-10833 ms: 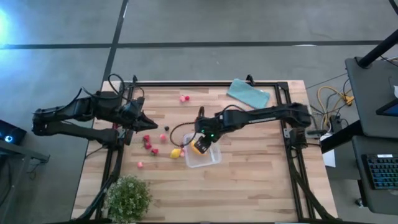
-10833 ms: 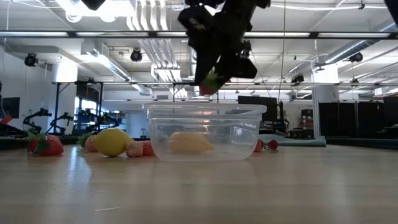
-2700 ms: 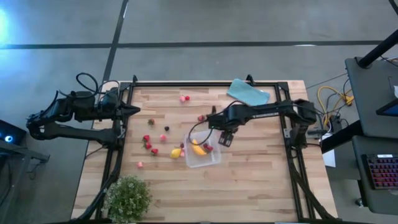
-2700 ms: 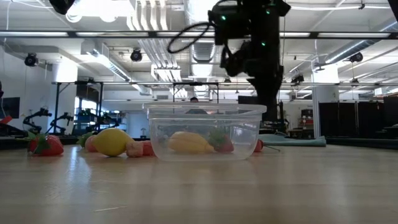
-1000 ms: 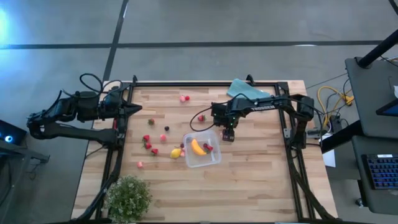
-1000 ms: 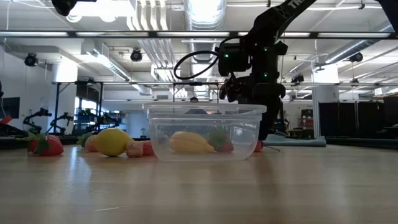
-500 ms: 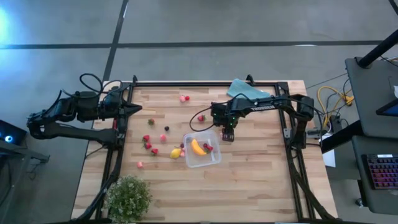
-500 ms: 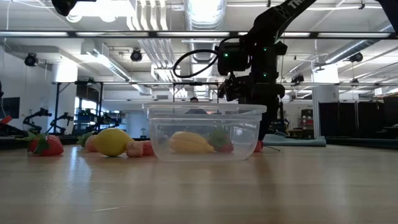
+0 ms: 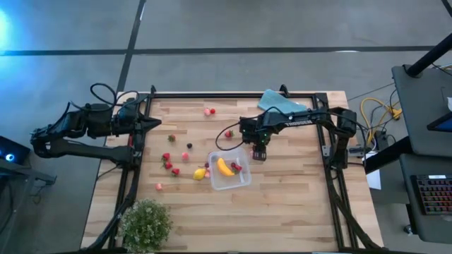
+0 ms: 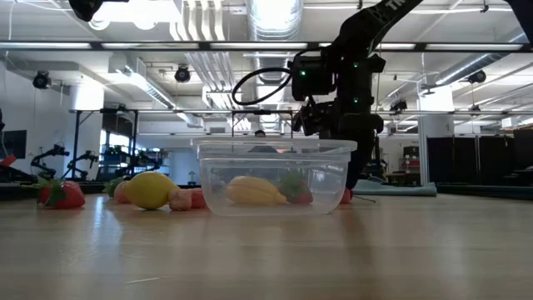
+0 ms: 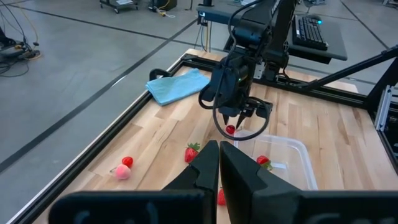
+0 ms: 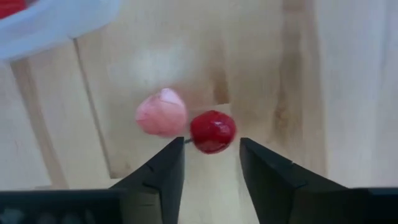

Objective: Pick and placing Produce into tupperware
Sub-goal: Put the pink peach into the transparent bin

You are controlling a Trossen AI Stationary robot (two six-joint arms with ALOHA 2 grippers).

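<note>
High view – right gripper [image 9: 258,151]: hanging over the table [image 9: 296,190] just beside the far right corner of the tupperware [image 9: 230,169].
High view – tupperware: sitting mid-table, holding a banana [image 9: 224,166] and a strawberry [image 9: 236,167].
High view – loose produce: a lemon [image 9: 200,173] is lying just left of the box, red pieces lying farther left.
High view – left gripper [image 9: 157,123]: waiting at the table's left edge.
Low view – tupperware [image 10: 275,177]: standing in front of the right arm.
Left wrist view – left gripper [image 11: 219,163]: fingers are pressing together, gripping nothing.
Right wrist view – right gripper [image 12: 211,160]: fingers are standing apart, holding nothing; a dark red cherry [image 12: 212,132] and a pink piece [image 12: 161,112] are lying on the wood between and ahead of them.
</note>
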